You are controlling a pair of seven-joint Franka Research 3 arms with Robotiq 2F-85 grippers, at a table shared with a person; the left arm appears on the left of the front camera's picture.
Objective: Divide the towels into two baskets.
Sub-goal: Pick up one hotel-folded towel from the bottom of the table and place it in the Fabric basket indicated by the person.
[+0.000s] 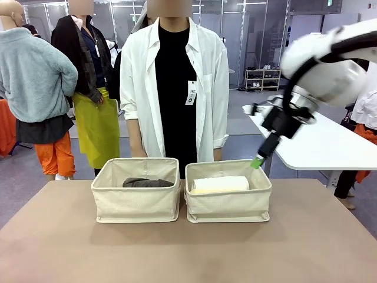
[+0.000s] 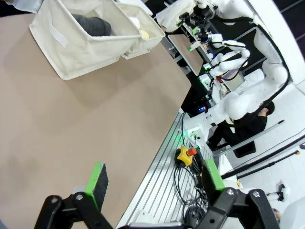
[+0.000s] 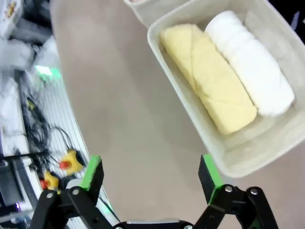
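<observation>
A grey floor (image 1: 241,127) runs back to glass partition walls (image 1: 259,29) under bright, even indoor light. A low shelf rack (image 1: 262,79) stands against the far wall, and a white table (image 1: 330,147) sits beyond the brown counter's (image 1: 188,247) far right corner.

Soft terry towels (image 3: 228,76) lie in matt canvas baskets (image 1: 136,203) on a smooth matt table (image 1: 188,247).

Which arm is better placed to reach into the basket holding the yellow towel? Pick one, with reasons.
Right. The right gripper hovers open by that basket's far corner, the yellow towel in its wrist view. The left gripper sits off at the table edge.
</observation>
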